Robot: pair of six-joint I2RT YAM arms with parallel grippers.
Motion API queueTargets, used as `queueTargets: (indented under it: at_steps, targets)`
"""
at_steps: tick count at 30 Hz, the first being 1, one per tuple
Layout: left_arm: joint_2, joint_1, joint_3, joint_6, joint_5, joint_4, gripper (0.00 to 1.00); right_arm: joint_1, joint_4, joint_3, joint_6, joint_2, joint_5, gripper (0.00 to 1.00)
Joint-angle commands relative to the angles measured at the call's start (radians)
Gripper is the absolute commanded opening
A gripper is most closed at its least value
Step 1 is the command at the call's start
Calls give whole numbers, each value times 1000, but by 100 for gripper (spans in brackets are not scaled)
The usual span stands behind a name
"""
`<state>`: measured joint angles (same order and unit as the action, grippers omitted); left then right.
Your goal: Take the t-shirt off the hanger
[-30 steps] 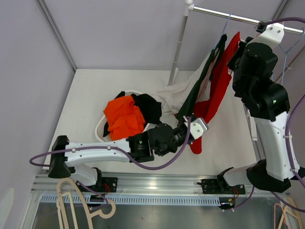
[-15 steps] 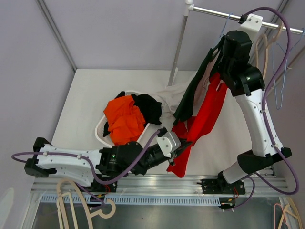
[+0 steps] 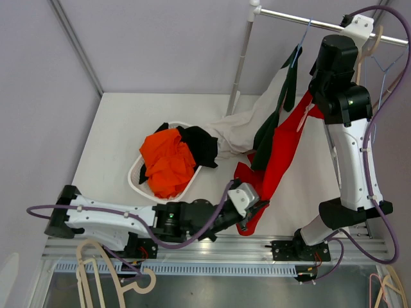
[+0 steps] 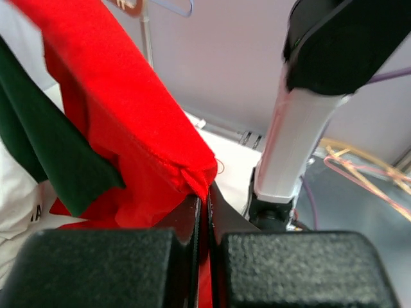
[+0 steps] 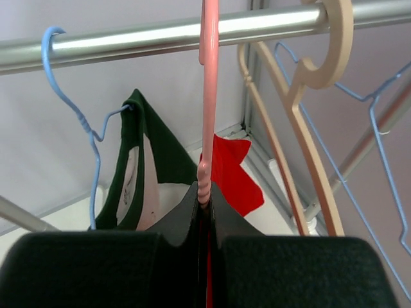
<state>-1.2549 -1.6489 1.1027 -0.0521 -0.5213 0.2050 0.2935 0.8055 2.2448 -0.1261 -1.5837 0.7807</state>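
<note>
A red t-shirt [image 3: 282, 151] hangs stretched from a pink hanger [image 5: 208, 96] in my right gripper down to the table's front. My left gripper [image 3: 255, 208] is shut on the shirt's lower hem [image 4: 192, 176] near the table's front edge. My right gripper [image 5: 205, 200] is shut on the pink hanger's neck just under the rail; in the top view it is high at the right [image 3: 321, 96]. The red cloth [image 5: 231, 170] shows behind the right fingers.
A dark green and white garment [image 3: 273, 115] hangs on a blue wire hanger [image 5: 70, 115] left of the red shirt. A white basket [image 3: 138, 179] holds orange and black clothes. A beige hanger [image 5: 302, 77] and blue wire hangers [image 5: 379, 128] hang at right.
My left gripper has pulled the red hem forward toward the table's front edge. My right arm has shifted along the rail, and the shirt is drawn out longer.
</note>
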Motion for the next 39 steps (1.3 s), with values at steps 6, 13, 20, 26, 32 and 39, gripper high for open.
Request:
queueTargets:
  at_steps: [6,13,20,26,32,39]
  targets:
    - [-162,277,234,-153,338,-93,1,24,133,39,-124,105,-112,0]
    - [-334,515,474,-299,506,-313,1,-17,239,15,-171,200,-397,0]
    - [-439,520,485,-344,605,-326,1,-43,247,13,-147,206,-359,0]
    - [-254,419,303,-237,549,-216,1,-86,10,-70,-54,185,-291,0]
    - [-150,399,399,-143,513,-338,1,-99,-142,-27,20,105,-304,0]
    - [-29,584,620,-92,538,-483,1,-100,-272,-16,121,54,-321,0]
